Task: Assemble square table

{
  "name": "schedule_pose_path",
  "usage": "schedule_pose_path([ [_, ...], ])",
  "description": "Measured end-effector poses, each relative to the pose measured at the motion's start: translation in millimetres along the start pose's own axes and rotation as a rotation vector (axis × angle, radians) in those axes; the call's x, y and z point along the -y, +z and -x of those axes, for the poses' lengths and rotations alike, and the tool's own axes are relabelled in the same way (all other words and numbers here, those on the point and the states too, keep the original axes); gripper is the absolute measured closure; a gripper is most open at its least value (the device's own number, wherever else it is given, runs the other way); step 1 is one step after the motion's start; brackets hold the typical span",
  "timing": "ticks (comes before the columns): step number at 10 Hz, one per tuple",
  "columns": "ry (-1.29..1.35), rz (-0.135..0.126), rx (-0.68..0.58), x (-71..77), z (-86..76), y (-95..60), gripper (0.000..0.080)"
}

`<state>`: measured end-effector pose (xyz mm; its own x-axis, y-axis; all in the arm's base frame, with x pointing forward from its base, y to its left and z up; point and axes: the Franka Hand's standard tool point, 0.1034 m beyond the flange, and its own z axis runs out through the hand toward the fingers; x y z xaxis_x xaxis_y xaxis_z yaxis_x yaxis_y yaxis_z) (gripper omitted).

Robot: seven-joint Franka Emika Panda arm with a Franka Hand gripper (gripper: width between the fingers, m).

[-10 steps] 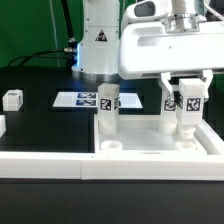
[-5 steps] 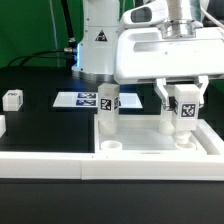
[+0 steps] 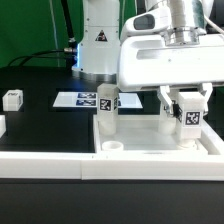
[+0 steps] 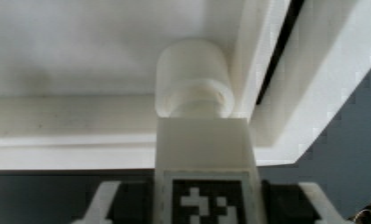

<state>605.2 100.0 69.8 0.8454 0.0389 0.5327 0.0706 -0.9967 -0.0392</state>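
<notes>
**Leg at the near corner – a skewed seating is the main risk**

The gripper (image 3: 187, 112) is holding one white leg (image 3: 187, 132) upright, its fingers (image 3: 171, 106) closed on the leg's two sides at a narrow spread. It is holding the leg over the tabletop (image 3: 150, 152) at the near corner on the exterior view's right. In the wrist view the leg's rounded end (image 4: 200, 90) is sitting right by the tabletop's raised rim (image 4: 93, 120). Whether it is already seated in a socket cannot be told.

Judging from this, the leg is at risk of going in off-axis. A slight tilt would be jamming it at the socket mouth, and pushing down or turning then would be making it slip between the fingers. The tabletop is lying loose on the black worktop (image 3: 40, 125), so a sideways push is likely to be shifting it. That could also be disturbing the second leg (image 3: 107, 112), which is standing at a far corner – near the gripper's broad body. A third leg (image 3: 12, 99) is lying well apart, toward the exterior view's left.

No brand or word can be read. The legs and the marker board (image 3: 78, 100) are carrying black-and-white square tags (image 4: 208, 203), patterns only. A triangular sticker (image 3: 100, 38) on the arm's base is too small to read.
</notes>
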Motion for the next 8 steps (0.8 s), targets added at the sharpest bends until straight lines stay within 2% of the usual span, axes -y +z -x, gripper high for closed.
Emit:
schedule_pose_path([
  [2, -0.001, 0.001, 0.001, 0.6, 3.0, 2.9, 0.0509],
  [5, -0.003, 0.004, -0.021, 1.2, -1.2, 4.9, 0.0509],
  [6, -0.002, 0.003, -0.017, 1.1, -0.9, 5.2, 0.0434],
  [7, -0.002, 0.003, -0.016, 1.2, -0.9, 5.3, 0.0434],
  [8, -0.002, 0.003, -0.015, 1.1, -0.9, 5.4, 0.0299],
])
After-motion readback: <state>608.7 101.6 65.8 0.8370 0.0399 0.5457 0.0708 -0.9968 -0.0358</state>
